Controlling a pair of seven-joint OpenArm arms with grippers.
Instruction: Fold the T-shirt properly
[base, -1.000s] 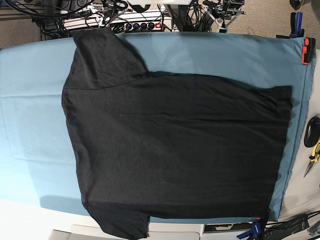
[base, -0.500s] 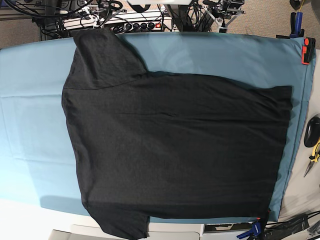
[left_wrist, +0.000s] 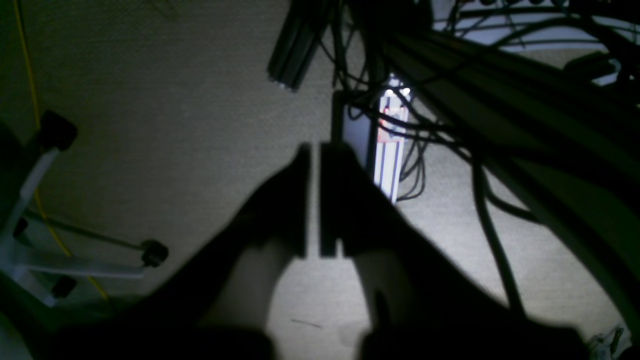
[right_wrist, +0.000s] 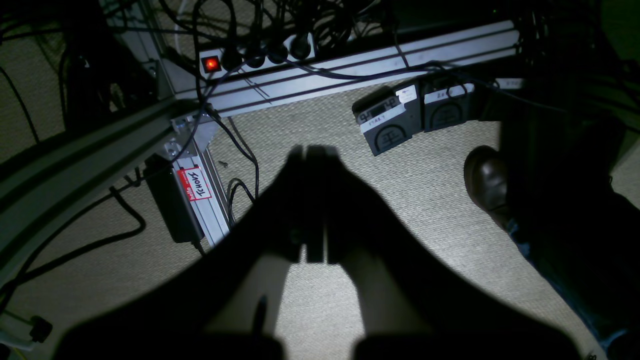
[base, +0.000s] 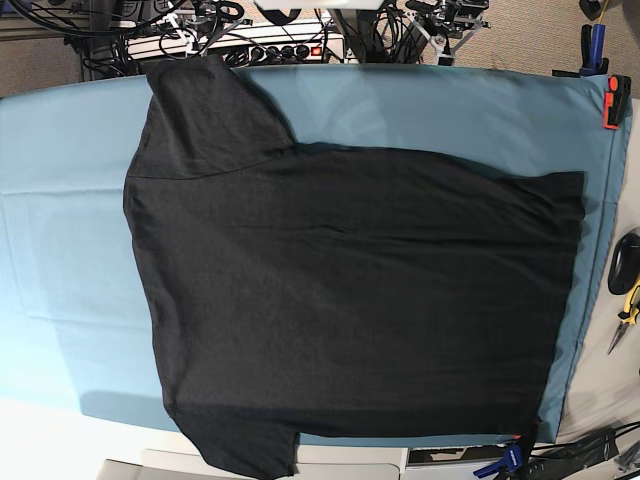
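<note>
The bench (base: 40, 440) carried a teal cloth (base: 60, 230) spread over nearly its whole top, probably to give a smooth, plain backing on which dark fabric stood out. On that cloth lay the T-shirt (base: 350, 300), black, plain side up and flat, covering most of the cloth's middle. Its shoulder line ran along the side nearer the cloth's broad bare end and its hem reached almost to the cloth's opposite edge. One sleeve pointed to the cloth's far edge; the other hung over the near edge. Nothing was folded yet, and the garment looked smoothed out so that a first fold could be made cleanly.

An orange clamp (base: 616, 100) pinned the cloth's far corner beyond the hem, presumably to stop it sliding when the shirt was pulled.

Neither arm was over the cloth. The left gripper (left_wrist: 315, 200) hung off the bench above carpet and cables, its jaws drawn nearly together around nothing. The right gripper (right_wrist: 310, 205) was likewise over the floor, jaws pressed together and empty. Both seemed parked, leaving the shirt unobstructed.
</note>
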